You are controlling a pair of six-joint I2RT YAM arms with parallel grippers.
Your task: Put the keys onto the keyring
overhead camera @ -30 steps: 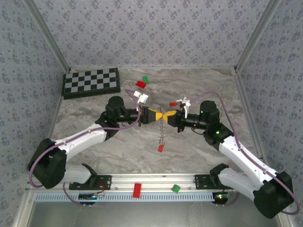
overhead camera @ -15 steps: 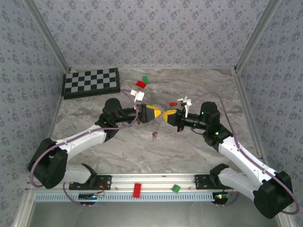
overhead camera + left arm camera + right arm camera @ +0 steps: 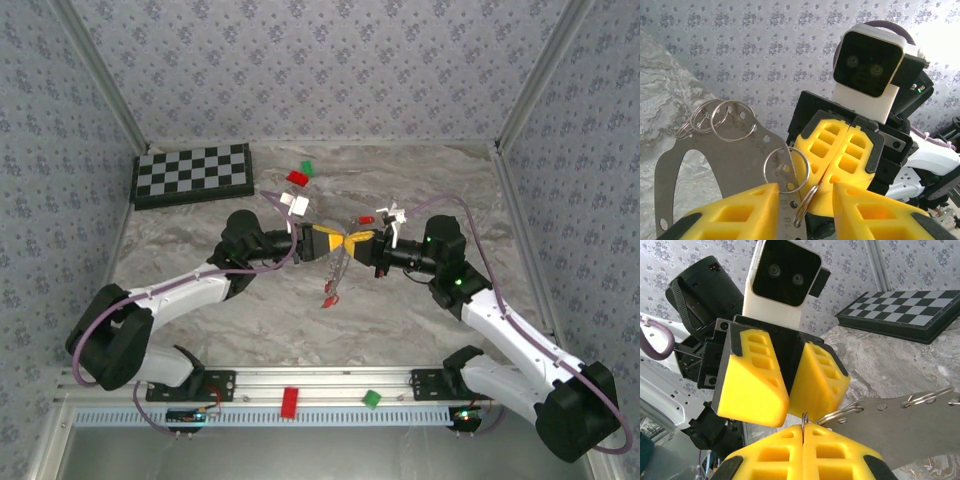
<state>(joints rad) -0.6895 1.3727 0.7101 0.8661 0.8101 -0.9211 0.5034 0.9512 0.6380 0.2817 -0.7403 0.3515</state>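
Observation:
The keyring is a dull grey band (image 3: 730, 160) with several silver split rings through its holes. My right gripper (image 3: 803, 427) is shut on one split ring (image 3: 807, 200) at the band's end. My left gripper (image 3: 805, 192) faces it with its jaws apart around that ring, and its left fingertip (image 3: 757, 197) rests on the band. In the top view both grippers meet above the table's middle, left gripper (image 3: 338, 242) against right gripper (image 3: 352, 243). The band hangs below them with a red key (image 3: 328, 298) at its end. Another small red key (image 3: 367, 219) lies just behind the right gripper.
A chessboard (image 3: 192, 173) lies at the back left. A red block (image 3: 297, 178) and a green block (image 3: 307, 168) sit behind the grippers. On the front rail rest a red block (image 3: 289, 400) and a green block (image 3: 371, 399).
My left gripper has gone from shut to jaws apart. The band with the red key swung up and left, then dropped slightly. The right gripper has stayed shut in place.

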